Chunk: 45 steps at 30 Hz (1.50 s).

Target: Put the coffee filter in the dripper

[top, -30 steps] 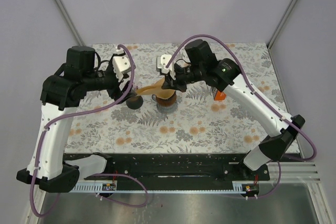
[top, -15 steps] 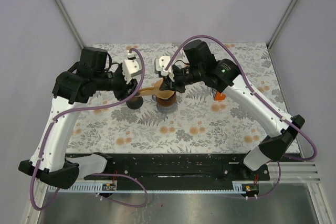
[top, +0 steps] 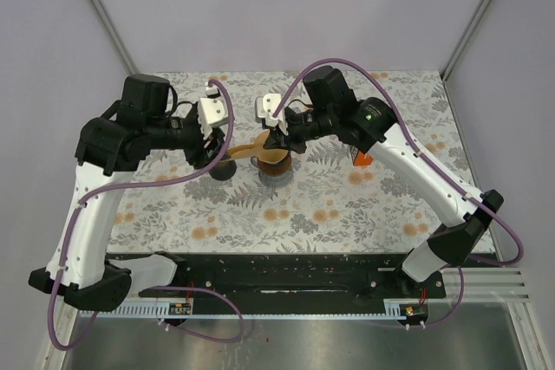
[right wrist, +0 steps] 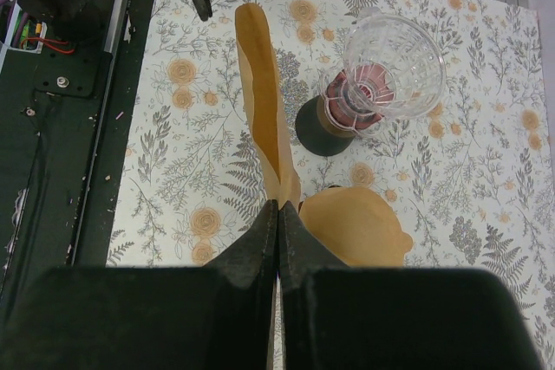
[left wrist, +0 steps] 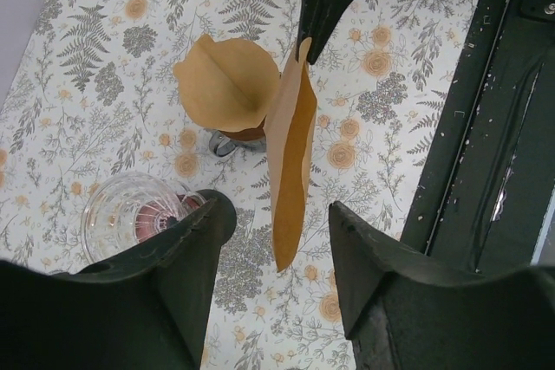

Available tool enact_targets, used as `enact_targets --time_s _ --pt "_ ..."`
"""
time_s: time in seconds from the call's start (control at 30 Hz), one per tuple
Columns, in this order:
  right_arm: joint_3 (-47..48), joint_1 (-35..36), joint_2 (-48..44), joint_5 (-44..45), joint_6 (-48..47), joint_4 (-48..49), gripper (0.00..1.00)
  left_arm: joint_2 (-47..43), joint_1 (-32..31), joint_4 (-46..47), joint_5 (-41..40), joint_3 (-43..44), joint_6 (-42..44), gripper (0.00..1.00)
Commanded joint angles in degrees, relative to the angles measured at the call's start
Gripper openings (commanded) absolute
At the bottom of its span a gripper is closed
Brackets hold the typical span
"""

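In mid-air, right end effector (right wrist: 277,214) pinching coffee filter (right wrist: 263,119), gripped corner hidden, left end effector (left wrist: 279,214) wide.

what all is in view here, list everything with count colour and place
held coffee filter: 1, brown, hanging from the right gripper, between the jaws of the left gripper
other coffee filter: at least 1, brown, open cone on a small holder
dripper: 1, clear glass on a dark base, no filter in it, beside the cone
small object: 1, orange, under the right arm, partly hidden
tablecloth: 1, white with grey and orange flowers, under everything
left gripper: 1, black, jaws open
right gripper: 1, black, jaws shut on the held coffee filter
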Motion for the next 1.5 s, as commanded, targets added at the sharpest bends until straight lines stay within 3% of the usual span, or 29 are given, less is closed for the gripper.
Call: enact_targets --time_s 0.0,0.33,0.47,0.57,0.63,0.7,0.83,0.87,0.97,1.03,1.17,1.47 --pt "1.3 0.5 -2.2 -0.9 -0.8 0.1 0.00 0.5 -0.2 3.6 -1.2 -0.8 -1.3 0.54" --pt "1.4 0.6 -2.1 -1.3 -1.0 0.1 0.00 0.7 -0.3 7.3 -5.4 -4.0 -2.0 0.41" --pt "1.4 0.5 -2.0 -1.6 -1.0 0.1 0.00 0.7 -0.4 7.6 -4.3 -5.8 -2.0 0.41" --pt "1.7 0.6 -1.9 -1.3 -1.0 0.5 0.00 0.7 -0.9 7.5 -0.7 -7.8 -1.7 0.52" --pt "1.9 0.6 -1.6 -1.7 -1.0 0.8 0.00 1.0 -2.1 7.6 -1.1 -9.0 -1.9 0.53" --pt "2.1 0.6 -1.4 -2.0 -1.1 1.0 0.00 1.5 -2.5 8.2 -2.0 -9.6 -2.7 0.43" --pt "1.4 0.6 -1.4 -1.5 -1.5 2.5 0.00 1.0 -2.5 10.3 -2.4 -10.2 -4.9 0.07" --pt "0.7 0.6 -1.6 -0.5 -1.4 3.7 0.09 0.9 -2.5 10.9 -2.9 -10.1 -5.7 0.00" --pt "-2.9 0.6 -3.4 3.7 -0.3 9.0 0.55 0.7 -2.5 12.5 -6.7 -10.0 -8.8 0.00" --pt "-5.2 0.6 -5.4 4.9 -0.1 12.5 0.65 0.2 -2.5 13.8 -10.5 -10.5 -10.5 0.00" --pt "-9.6 2.0 -9.1 8.1 0.4 22.6 0.71 -0.4 -2.5 15.9 -17.5 -11.5 -12.8 0.00" --pt "-6.9 8.0 -2.7 9.6 -8.8 22.5 0.72 -1.2 -2.5 17.6 -20.6 -12.7 -14.8 0.00"
